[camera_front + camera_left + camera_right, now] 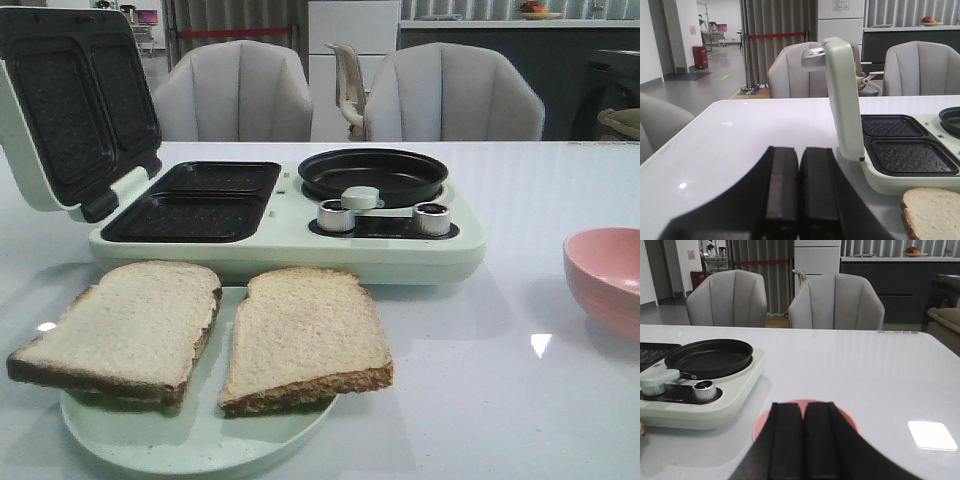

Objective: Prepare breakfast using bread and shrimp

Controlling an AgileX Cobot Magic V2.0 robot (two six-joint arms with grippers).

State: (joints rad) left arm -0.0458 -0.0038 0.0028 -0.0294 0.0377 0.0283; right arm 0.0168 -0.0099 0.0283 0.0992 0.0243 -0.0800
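Two slices of bread are seen at the front of the white bench (520, 200). The left slice (125, 325) and the right slice (305, 335) are pale and soft on top, with darker brown crust around the edges. They are roughly square with rounded tops. They lie side by side on a pale green round plate (190, 440), and both hang over its rim. A small gap is left between them. No shrimp can be made out in any view. Just behind the plate, a pale green breakfast maker (300, 235) is set on the bench. Its lid (70, 105) is tipped up and open on the left, and two dark bumpy squares are shown inside it. Below the lid, two dark ridged trays (195, 200) lie open. On the maker's right side a round black pan (372, 172) is seated, with two shiny silver knobs (385, 217) in front of it. A smooth pink bowl (605, 275) is placed well apart on the right, cut off by the picture's edge. Nothing is in the way of the bread. The left end effector (799, 192) is seen pressed closed with nothing between its black fingers, near the corner of one slice. The right end effector (802, 440) is also closed and empty, held just in front of the pink bowl. Grey padded chairs (235, 90) are lined up behind the shiny bench.
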